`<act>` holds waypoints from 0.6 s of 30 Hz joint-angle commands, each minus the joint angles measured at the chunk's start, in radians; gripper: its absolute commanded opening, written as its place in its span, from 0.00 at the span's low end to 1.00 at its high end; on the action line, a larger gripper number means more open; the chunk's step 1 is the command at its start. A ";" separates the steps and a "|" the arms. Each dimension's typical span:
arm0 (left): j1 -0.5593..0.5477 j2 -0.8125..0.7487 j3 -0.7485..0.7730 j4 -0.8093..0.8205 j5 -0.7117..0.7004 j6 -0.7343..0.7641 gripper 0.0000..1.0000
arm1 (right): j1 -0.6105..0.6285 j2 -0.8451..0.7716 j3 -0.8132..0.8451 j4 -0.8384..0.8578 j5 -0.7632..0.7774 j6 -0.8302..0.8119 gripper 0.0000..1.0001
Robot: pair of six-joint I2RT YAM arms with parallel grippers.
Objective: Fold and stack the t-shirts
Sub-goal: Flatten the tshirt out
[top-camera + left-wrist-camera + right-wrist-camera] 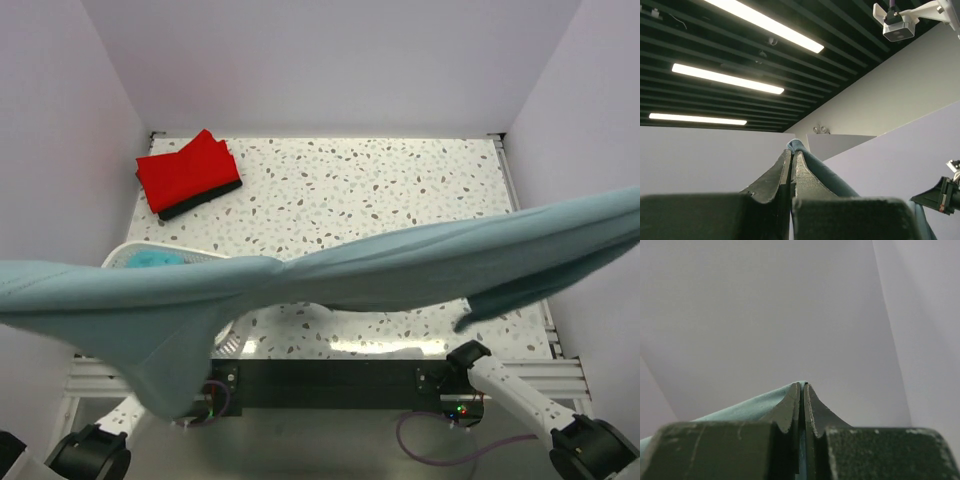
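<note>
Grey-blue t-shirt (pixel 400 262) held taut (over table (pixel 380 180)) | left gripper (pixel 791 154) clamps one end | right gripper (pixel 802 386) the other

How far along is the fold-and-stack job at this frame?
Done: the red t-shirt lies folded on the black t-shirt at the table's far left corner. In hand: the left gripper and right gripper both pinch the grey-blue t-shirt, stretched in the air between them, not yet folded. Remaining: fold and stack it, then the teal t-shirt in the basket.

White basket (pixel 118 256) on speckled table (pixel 380 190), left side — striplights (pixel 725 79) overhead.
</note>
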 commanded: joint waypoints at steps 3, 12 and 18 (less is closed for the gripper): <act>0.017 0.047 0.071 -0.056 -0.035 0.005 0.00 | 0.001 0.010 0.073 -0.037 -0.019 0.004 0.00; 0.034 0.130 -0.014 0.050 0.003 -0.024 0.00 | 0.007 0.014 -0.103 0.096 0.123 -0.048 0.00; 0.034 0.222 -0.294 0.185 -0.049 0.031 0.00 | 0.032 0.056 -0.298 0.303 0.324 -0.186 0.00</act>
